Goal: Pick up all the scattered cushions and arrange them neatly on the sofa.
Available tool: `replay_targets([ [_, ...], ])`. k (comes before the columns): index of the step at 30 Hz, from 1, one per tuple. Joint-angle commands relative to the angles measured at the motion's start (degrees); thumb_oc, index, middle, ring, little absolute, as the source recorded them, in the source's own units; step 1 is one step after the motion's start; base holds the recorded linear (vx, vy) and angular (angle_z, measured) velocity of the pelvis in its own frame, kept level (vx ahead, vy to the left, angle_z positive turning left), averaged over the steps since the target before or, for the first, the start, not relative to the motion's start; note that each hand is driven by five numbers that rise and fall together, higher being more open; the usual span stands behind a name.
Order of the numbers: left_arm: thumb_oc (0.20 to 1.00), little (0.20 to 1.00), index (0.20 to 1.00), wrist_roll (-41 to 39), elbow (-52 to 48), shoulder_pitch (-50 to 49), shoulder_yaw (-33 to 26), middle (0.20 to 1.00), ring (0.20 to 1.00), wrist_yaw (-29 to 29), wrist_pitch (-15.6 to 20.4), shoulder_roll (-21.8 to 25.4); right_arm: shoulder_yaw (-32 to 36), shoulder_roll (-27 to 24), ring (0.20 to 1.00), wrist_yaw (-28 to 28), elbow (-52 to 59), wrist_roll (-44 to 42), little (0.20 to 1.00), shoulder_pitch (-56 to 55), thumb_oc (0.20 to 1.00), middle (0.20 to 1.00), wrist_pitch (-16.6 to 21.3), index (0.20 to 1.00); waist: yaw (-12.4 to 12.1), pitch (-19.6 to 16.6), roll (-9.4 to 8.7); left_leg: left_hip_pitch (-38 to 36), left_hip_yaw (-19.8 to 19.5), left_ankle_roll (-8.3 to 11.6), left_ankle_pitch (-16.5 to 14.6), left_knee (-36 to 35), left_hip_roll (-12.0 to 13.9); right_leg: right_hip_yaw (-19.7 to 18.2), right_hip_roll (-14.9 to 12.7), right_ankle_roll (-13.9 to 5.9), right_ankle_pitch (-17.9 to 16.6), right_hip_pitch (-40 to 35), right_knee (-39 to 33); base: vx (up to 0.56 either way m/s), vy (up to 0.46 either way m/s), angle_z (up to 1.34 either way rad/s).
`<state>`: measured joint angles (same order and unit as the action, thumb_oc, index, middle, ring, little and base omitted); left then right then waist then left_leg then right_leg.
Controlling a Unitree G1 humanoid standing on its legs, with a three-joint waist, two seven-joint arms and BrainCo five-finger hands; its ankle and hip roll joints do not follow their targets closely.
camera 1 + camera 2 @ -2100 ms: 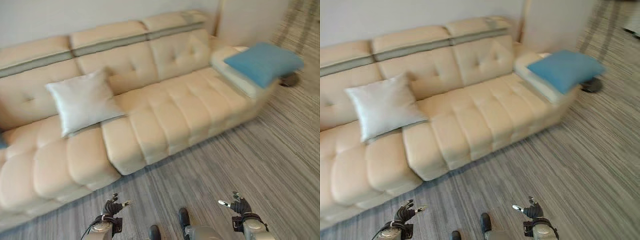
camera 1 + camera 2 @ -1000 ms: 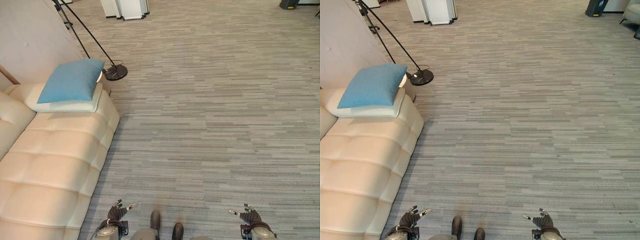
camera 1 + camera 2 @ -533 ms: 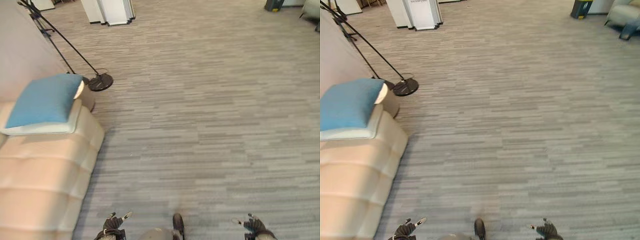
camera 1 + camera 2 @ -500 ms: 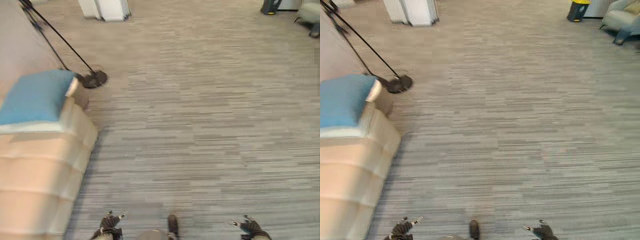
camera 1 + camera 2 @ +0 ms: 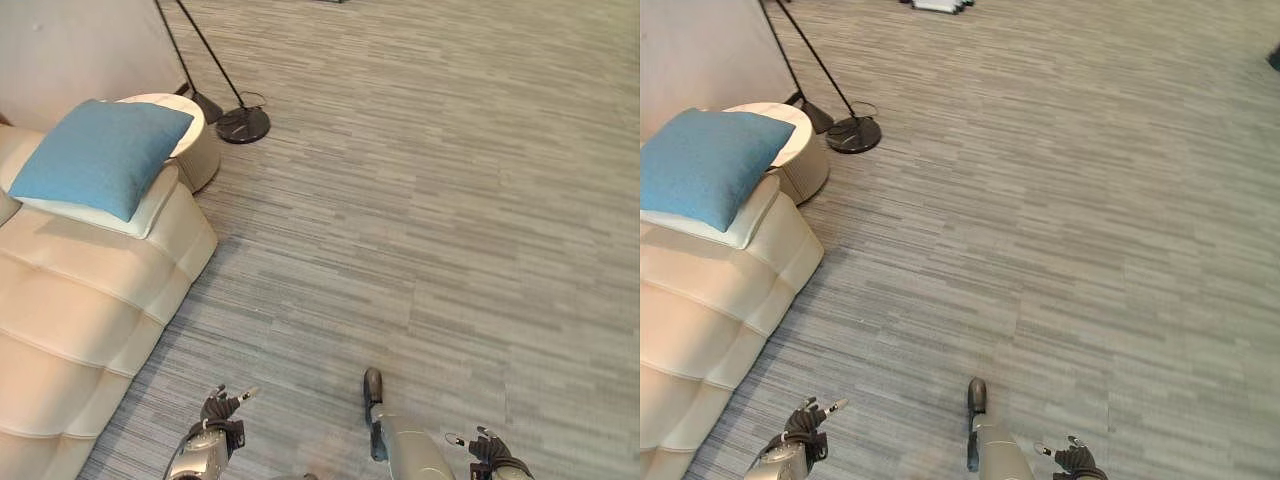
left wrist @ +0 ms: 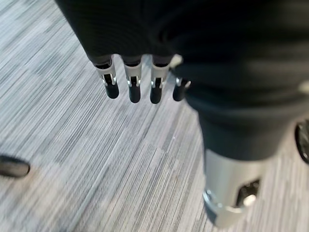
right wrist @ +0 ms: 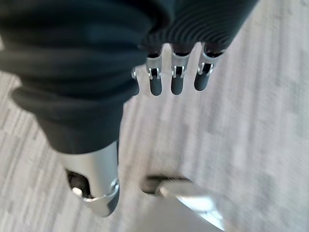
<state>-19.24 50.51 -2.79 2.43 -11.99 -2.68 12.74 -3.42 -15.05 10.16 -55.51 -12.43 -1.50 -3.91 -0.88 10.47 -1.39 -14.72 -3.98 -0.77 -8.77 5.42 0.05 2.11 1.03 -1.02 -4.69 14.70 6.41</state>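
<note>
1. Left hand (image 5: pixel 215 412) and right hand (image 5: pixel 489 449) hang low over the floor (image 5: pixel 430 200), fingers relaxed and open, holding nothing.
2. Blue cushion (image 5: pixel 98 155) lies on the sofa (image 5: pixel 90 300) end, ahead of the left hand and well apart from it, atop a cream pad (image 5: pixel 140 212).
3. No loose cushion on the floor near either hand; judgement: search step.
4. Suggest a slow scan, hands kept low and open, steering clear of the lamp base (image 5: pixel 243 125).
</note>
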Motion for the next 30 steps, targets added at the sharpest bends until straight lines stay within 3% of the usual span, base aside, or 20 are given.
replay_targets([
  [1,1.0,1.0,1.0,-1.6,-0.4,1.7,0.0,1.0,1.0,0.0,1.4,1.5,-0.6,-2.5,1.0,0.1,1.9,-0.6,1.0,-0.5,1.0,1.0,1.3,1.0,0.9,-0.9,0.58,10.4,1.3,2.2,5.2,8.5,-2.7,0.5,-1.6,-4.28,2.5,-8.3,-7.6,0.32,-0.176,0.37],
  [2,1.0,1.0,1.0,-1.5,-0.5,1.9,0.6,1.0,1.0,0.3,1.3,1.5,-0.5,-3.1,1.0,0.0,2.2,-0.8,1.0,-0.5,1.0,1.0,1.5,1.0,0.9,-0.3,0.59,13.6,1.3,2.63,6.9,14.7,-2.9,1.5,-1.7,-3.47,3.4,-9.9,-7.7,0.28,-0.182,0.46],
  [4,1.0,1.0,1.0,-1.5,-1.1,2.6,1.4,1.0,1.0,0.5,1.1,1.6,0.0,-3.9,1.0,0.1,2.1,-1.5,1.0,-0.3,1.0,1.0,1.2,1.0,0.9,1.4,0.51,19.7,6.3,3.1,8.1,25.3,-1.3,4.5,-2.0,-1.62,6.5,-13.4,-7.2,0.32,-0.207,0.71],
  [5,1.0,1.0,1.0,-1.7,-0.9,2.8,1.8,1.0,1.0,0.4,1.1,1.6,0.1,-4.1,1.0,0.3,1.8,-1.5,1.0,-0.2,1.0,1.0,0.9,1.0,1.1,1.6,0.44,21.1,8.3,2.89,7.3,24.4,-0.9,5.7,-2.3,-1.28,7.4,-14.4,-7.2,0.31,-0.147,0.77],
  [8,1.0,1.0,1.0,-1.2,-0.9,3.0,2.5,1.0,1.0,0.6,1.0,1.4,0.2,-4.2,1.0,0.4,1.4,-1.5,1.0,-0.3,1.0,1.0,0.5,1.0,1.4,1.5,0.06,23.0,10.8,2.08,5.2,19.2,-1.4,7.5,-3.2,-1.53,8.4,-16.3,-7.6,0.23,-0.041,0.83],
  [9,1.0,1.0,1.0,-0.5,-0.5,2.7,2.7,1.0,1.0,0.7,0.8,1.3,0.4,-4.0,1.0,0.5,1.1,-1.3,1.0,-0.7,1.0,1.0,0.3,1.0,1.4,0.6,-0.29,23.0,13.2,0.9,3.3,10.8,-1.4,9.5,-3.6,-2.0,9.5,-17.6,-8.3,0.3,-0.003,0.69],
  [10,1.0,1.0,1.0,-0.3,-0.5,2.2,2.6,1.0,1.0,0.7,0.8,1.2,0.3,-3.9,1.0,0.4,0.8,-1.0,1.0,-0.9,1.0,1.0,0.2,1.0,1.5,0.2,-0.31,22.7,14.0,0.97,4.9,5.9,-1.2,10.6,-3.7,-2.16,9.9,-18.3,-8.6,0.52,0.028,0.52],
  [11,1.0,1.0,1.0,0.5,-0.2,1.7,2.6,1.0,1.0,0.8,0.4,1.1,-0.2,-3.8,1.0,0.5,0.2,-0.3,1.0,-0.9,1.0,1.0,0.2,1.0,1.2,0.0,-0.11,22.9,15.7,2.99,10.2,-3.8,-0.4,12.3,-3.3,-2.39,11.0,-20.8,-9.5,0.51,0.087,0.36],
  [12,1.0,1.0,1.0,1.1,0.7,1.9,2.4,1.0,1.0,0.8,0.2,1.2,-0.5,-3.7,1.0,0.7,-0.3,0.3,1.0,-0.7,1.0,1.0,0.2,1.0,1.2,0.1,-0.26,24.5,17.2,4.14,12.9,-10.4,0.7,14.0,-3.0,-2.43,11.7,-22.4,-10.1,0.41,0.082,0.67],
  [13,1.0,1.0,1.0,1.1,0.7,1.9,2.4,1.0,1.0,0.8,0.2,1.2,-0.5,-3.7,1.0,0.7,-0.3,0.3,1.0,-0.7,1.0,1.0,0.3,1.0,1.3,0.1,-0.28,24.5,17.1,4.15,12.9,-10.4,0.7,14.0,-3.0,-2.43,11.7,-22.4,-10.1,0.4,0.148,0.83],
  [15,1.0,1.0,1.0,1.0,0.9,2.0,1.9,1.0,1.0,0.7,-0.1,1.4,-0.7,-3.6,1.0,0.6,-0.3,0.8,1.0,-0.5,1.0,1.0,-0.1,1.0,1.6,-0.2,-0.53,25.7,21.7,5.51,14.9,-10.4,2.9,15.8,-3.4,-2.69,12.2,-24.8,-10.0,0.43,0.191,0.67],
  [16,1.0,1.0,1.0,0.6,1.1,1.6,1.3,1.0,1.0,0.6,-0.1,1.5,-1.0,-3.4,1.0,0.3,0.0,1.2,1.0,-0.6,1.0,1.0,-0.2,1.0,1.7,-1.1,-0.56,24.6,23.1,5.16,14.4,-10.4,3.5,16.0,-3.3,-3.05,13.0,-25.8,-9.6,0.46,0.21,0.03],
  [17,1.0,1.0,1.0,0.6,1.3,1.5,1.3,1.0,1.0,0.7,-0.2,1.4,-1.0,-2.8,1.0,0.2,0.1,1.3,1.0,-1.0,1.0,1.0,-0.2,1.0,1.9,-1.7,-0.74,24.6,23.8,5.18,16.1,-10.4,3.4,16.9,-3.8,-3.45,13.3,-26.7,-9.4,0.34,0.155,0.04],
  [18,1.0,1.0,1.0,0.6,1.3,1.4,1.3,1.0,1.0,0.7,-0.2,1.4,-1.0,-2.8,1.0,0.2,0.1,1.3,1.0,-1.0,1.0,1.0,-0.2,1.0,2.0,-1.7,-0.78,24.6,23.7,5.2,16.2,-10.4,3.4,17.0,-3.8,-3.45,13.4,-26.7,-9.4,0.49,0.278,0.33],
  [20,1.0,1.0,1.0,1.1,2.1,1.2,1.5,1.0,1.0,0.8,-0.5,1.5,-1.0,-1.7,1.0,0.0,0.0,1.6,1.0,-1.1,1.0,1.0,-0.4,1.0,1.8,-3.7,-2.08,22.5,23.6,3.28,14.9,-10.4,1.1,17.0,-6.8,-4.59,13.6,-26.7,-4.3,0.59,0.359,0.41],
  [22,1.0,1.0,1.0,1.6,2.0,1.0,1.7,1.0,1.0,1.0,-0.8,1.8,-0.8,-0.8,1.0,-0.3,0.4,1.1,1.0,-1.4,1.0,1.0,-0.2,1.0,1.5,-3.7,-3.15,20.7,23.0,1.22,12.7,-10.2,-0.7,16.9,-9.8,-5.8,10.1,-24.7,4.4,0.43,0.334,0.13],
  [25,1.0,1.0,1.0,1.4,0.6,0.7,1.5,1.0,1.0,1.0,-1.0,2.5,-2.1,-0.3,1.0,-0.6,1.4,2.4,1.0,-0.7,1.0,1.0,-0.2,1.0,1.2,-2.1,-3.71,17.3,22.0,-2.1,9.0,-10.4,-3.5,15.7,-14.8,-7.41,1.2,-18.5,20.9,0.3,0.338,0.51],
  [26,1.0,1.0,1.0,1.2,0.9,0.9,1.6,1.0,1.0,0.9,-1.2,2.6,-2.3,-0.2,1.0,-0.5,1.9,2.4,1.0,-0.6,1.0,1.0,-0.3,1.0,1.4,-1.4,-3.49,16.1,21.4,-2.56,8.2,-10.4,-3.8,14.0,-14.5,-6.97,0.4,-16.4,23.8,0.21,0.205,0.97],
  [28,1.0,1.0,1.0,0.5,0.7,1.6,1.6,1.0,1.0,0.3,-0.8,2.9,-3.0,0.2,1.0,-0.4,2.3,2.2,1.0,0.2,1.0,1.0,0.0,1.0,1.8,0.7,-2.52,14.4,19.3,-2.73,7.3,-10.4,-3.0,9.1,-10.7,-5.54,5.4,-9.4,26.9,0.16,0.111,1.19],
  [30,1.0,1.0,1.0,0.1,0.5,2.1,1.8,1.0,1.0,0.1,-0.5,3.0,-3.4,0.4,1.0,-0.2,2.5,1.8,1.0,0.5,1.0,1.0,0.1,1.0,1.8,2.0,-1.5,13.1,17.6,-2.29,7.5,-10.4,-2.4,8.4,-8.1,-4.43,9.5,-6.5,22.0,0.22,0.043,0.99],
])
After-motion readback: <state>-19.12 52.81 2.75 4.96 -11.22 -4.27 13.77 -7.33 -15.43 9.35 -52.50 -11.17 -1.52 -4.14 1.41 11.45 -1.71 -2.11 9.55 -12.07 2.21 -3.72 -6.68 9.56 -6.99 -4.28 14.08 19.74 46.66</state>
